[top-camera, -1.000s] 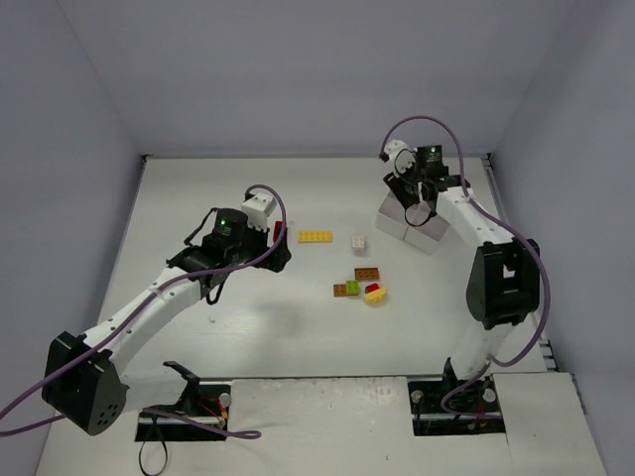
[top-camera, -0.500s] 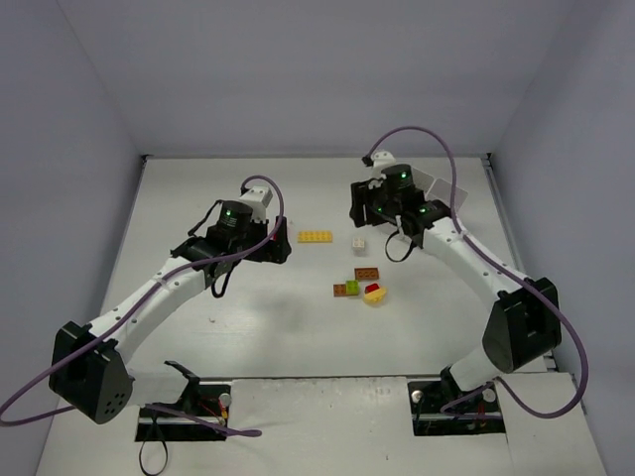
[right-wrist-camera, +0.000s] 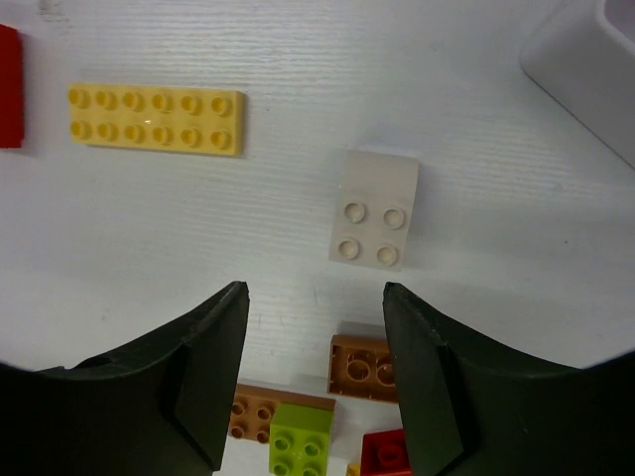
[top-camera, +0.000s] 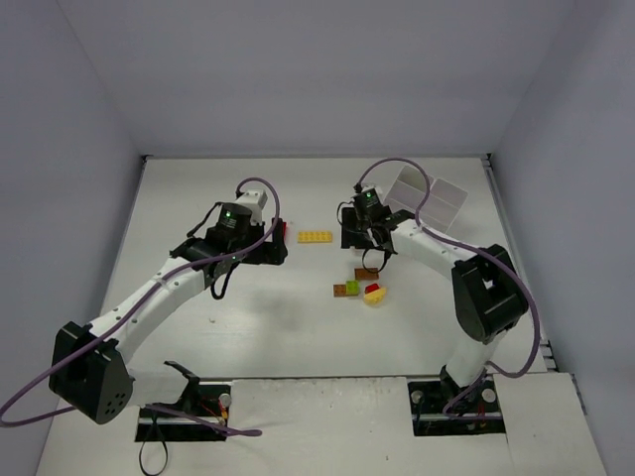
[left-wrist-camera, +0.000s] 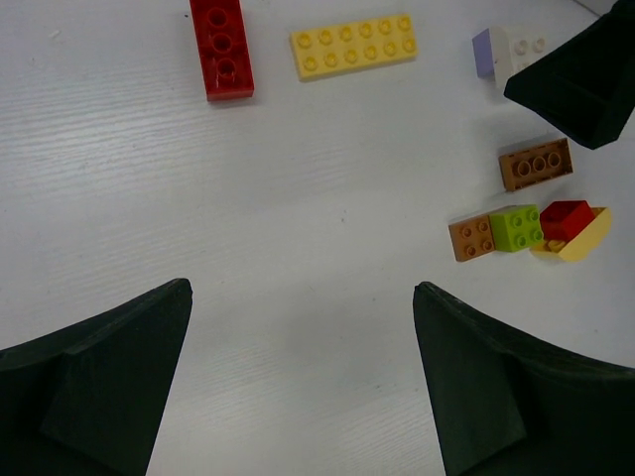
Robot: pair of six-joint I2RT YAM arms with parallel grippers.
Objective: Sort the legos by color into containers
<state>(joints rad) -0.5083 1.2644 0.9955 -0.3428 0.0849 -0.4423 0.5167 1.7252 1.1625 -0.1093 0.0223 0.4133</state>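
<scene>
Just beyond the right gripper [right-wrist-camera: 316,372] tips lay the white brick [right-wrist-camera: 372,220], studs up, flat on the table [right-wrist-camera: 496,297], w/ nothing touching it. Seen from the right wrist, it sat ahead of the jaws and off-centre, more in line w/ the finger on the right of that view than w/ the gap. Brick was oblong w/ a smooth sloped far half, long axis running roughly away from the gripper. Its edges ran slightly skewed vs. the line betw. the fingers. Right jaws stood apart, nothing betw. them.

A brown brick [right-wrist-camera: 362,365] lay on the near side of the white one, beside that same finger and partly hidden by it. Prob. the thing to avoid clipping on the way fwd.

Left gripper [left-wrist-camera: 300,327] was spread wide and empty over bare table, w/ the red brick [left-wrist-camera: 222,45] and yellow plate [left-wrist-camera: 352,45] ahead of it. The white brick was well off to its far right, so the right arm was clearly nearer.

Tray [top-camera: 427,198] sat toward the far right corner, apart from the loose legos. Judged next: right arm needs a small fwd-and-sideways shift to centre the white brick, then descend.
</scene>
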